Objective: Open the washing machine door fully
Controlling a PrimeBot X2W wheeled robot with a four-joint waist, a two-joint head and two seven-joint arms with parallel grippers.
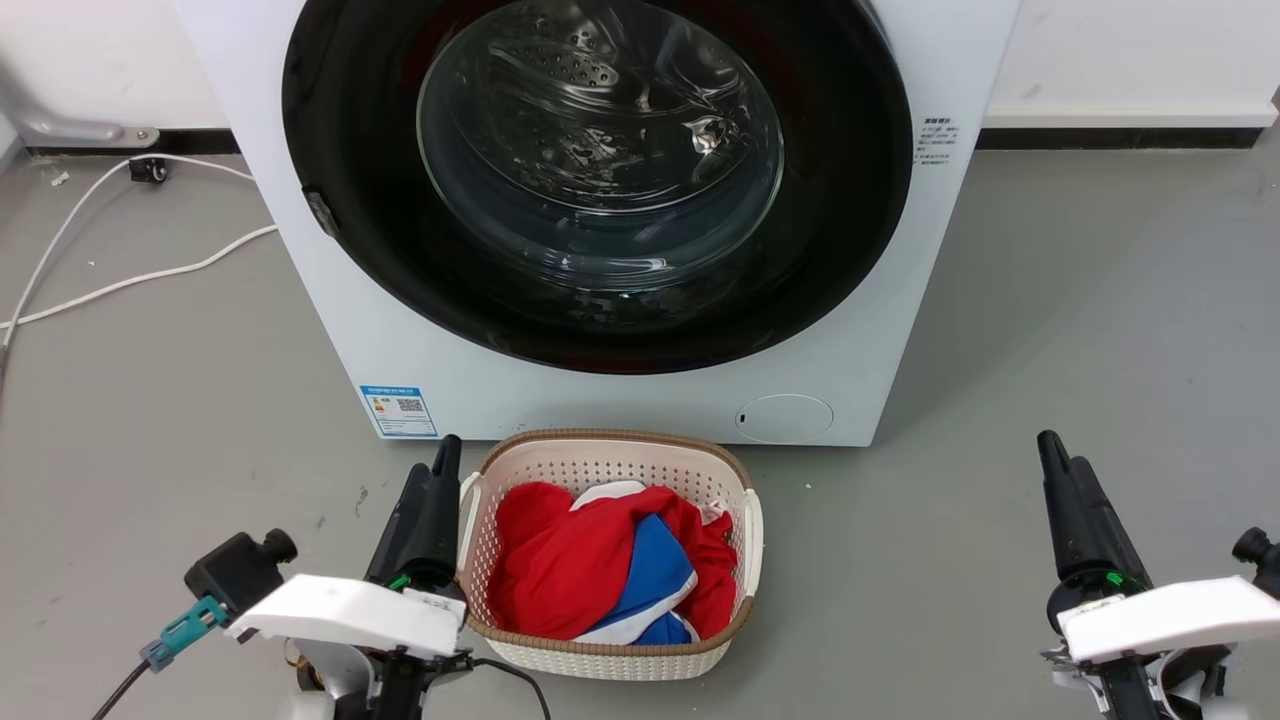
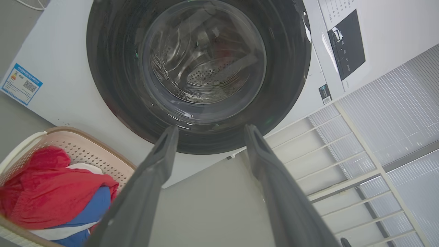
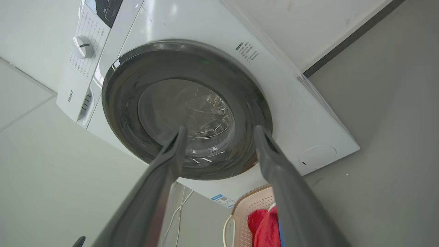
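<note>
Washing machine door (image 1: 597,170) is sitting shut, flush against the front of the washing machine (image 1: 640,400), glass bowl bulging out, steel drum showing through it, so the opening is not yet started. A small catch (image 1: 321,212) is showing on the door's black ring at the robot's left, so I'm guessing the door is hinging on the right and the pull is wanted at that left edge. Blue label (image 1: 398,410) and round flap (image 1: 785,417) are sitting low on the front. A cream basket (image 1: 610,440) is standing on the floor just before the machine, under the door, holding red, blue and white laundry (image 1: 590,570) (probably waiting to go in, hence the door job). Left gripper (image 2: 211,132) is hovering low just beside the basket's left handle, fingers spread apart and gripping nothing, pointing up at the door's lower rim. Right gripper (image 3: 220,132) is hanging well off to the right, fingers likewise parted and empty, aiming at the door from below. Both are standing clear of the door. White cable (image 1: 130,280) is trailing over the floor at far left.
</note>
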